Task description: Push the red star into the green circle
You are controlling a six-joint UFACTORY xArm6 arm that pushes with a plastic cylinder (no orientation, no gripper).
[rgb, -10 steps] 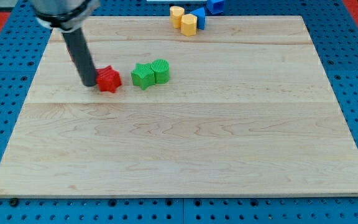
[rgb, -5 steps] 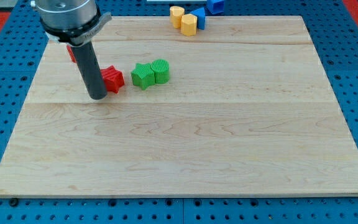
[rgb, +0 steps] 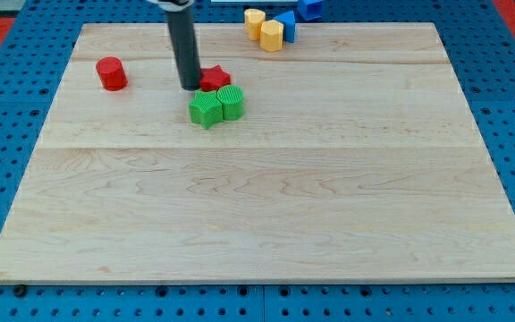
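Note:
The red star (rgb: 215, 78) lies on the wooden board, just above the green circle (rgb: 232, 101) and touching or nearly touching it. A green star (rgb: 206, 109) sits against the green circle's left side. My tip (rgb: 191, 87) rests on the board right at the red star's left edge, above the green star.
A red cylinder (rgb: 111, 73) stands at the board's upper left. Two yellow blocks (rgb: 265, 29) and a blue block (rgb: 286, 25) cluster at the top edge. Another blue block (rgb: 309, 8) lies just off the board (rgb: 257, 206) at the top.
The red star has moved up and to the right, from left of the green star to above the green circle. My tip followed it. The red cylinder is now uncovered.

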